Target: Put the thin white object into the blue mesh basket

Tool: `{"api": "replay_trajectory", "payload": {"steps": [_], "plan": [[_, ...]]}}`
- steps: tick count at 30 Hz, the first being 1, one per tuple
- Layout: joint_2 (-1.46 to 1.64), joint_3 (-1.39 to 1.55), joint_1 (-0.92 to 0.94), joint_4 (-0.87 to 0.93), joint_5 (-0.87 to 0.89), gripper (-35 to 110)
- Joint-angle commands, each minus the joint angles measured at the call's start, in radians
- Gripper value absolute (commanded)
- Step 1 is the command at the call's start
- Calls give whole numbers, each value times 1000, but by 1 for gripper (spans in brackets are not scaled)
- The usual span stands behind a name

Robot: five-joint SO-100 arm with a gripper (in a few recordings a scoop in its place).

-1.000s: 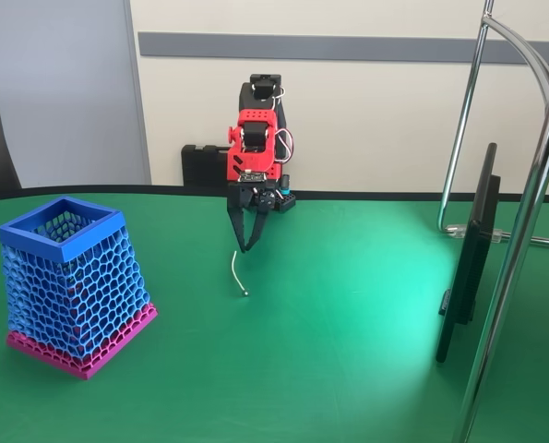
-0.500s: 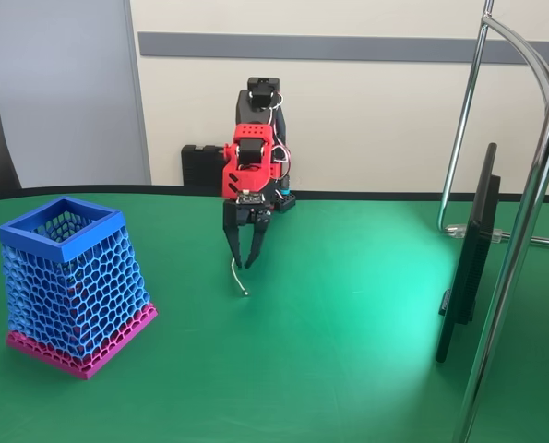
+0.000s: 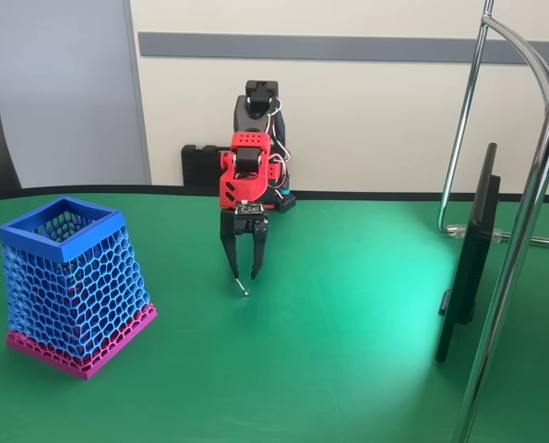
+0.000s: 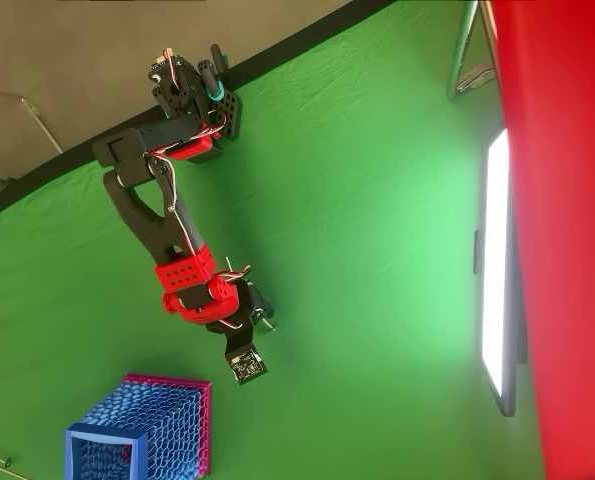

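The pincer (image 3: 244,275) is spread, tips pointed down astride the stick (image 3: 240,285) lying on the green table (image 3: 348,323). The tips are best lowered fully before closing, as the stick is thin. The basket (image 3: 69,281) stands well apart.

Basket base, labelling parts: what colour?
Magenta-pink, under the blue mesh basket; clearest in the fixed view.

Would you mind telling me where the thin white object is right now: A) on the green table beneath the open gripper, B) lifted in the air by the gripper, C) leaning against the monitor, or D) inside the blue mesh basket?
A: in the fixed view the thin white object lies on the table, its upper part between the spread fingers of the gripper, apart from the blue mesh basket.
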Motion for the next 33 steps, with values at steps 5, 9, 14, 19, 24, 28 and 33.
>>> {"api": "replay_trajectory", "payload": {"steps": [5, 9, 14, 19, 24, 28, 33], "plan": [[-31, -57, -2, -28, -31, 17], [-55, -64, -6, -51, -34, 17], [-89, -95, -6, -51, -40, 16], [-115, -126, -6, -44, -37, 16], [-138, -149, -6, -44, -28, 15], [-143, -149, -8, -44, -21, 15], [-143, -138, -15, -44, -15, 14]]}}
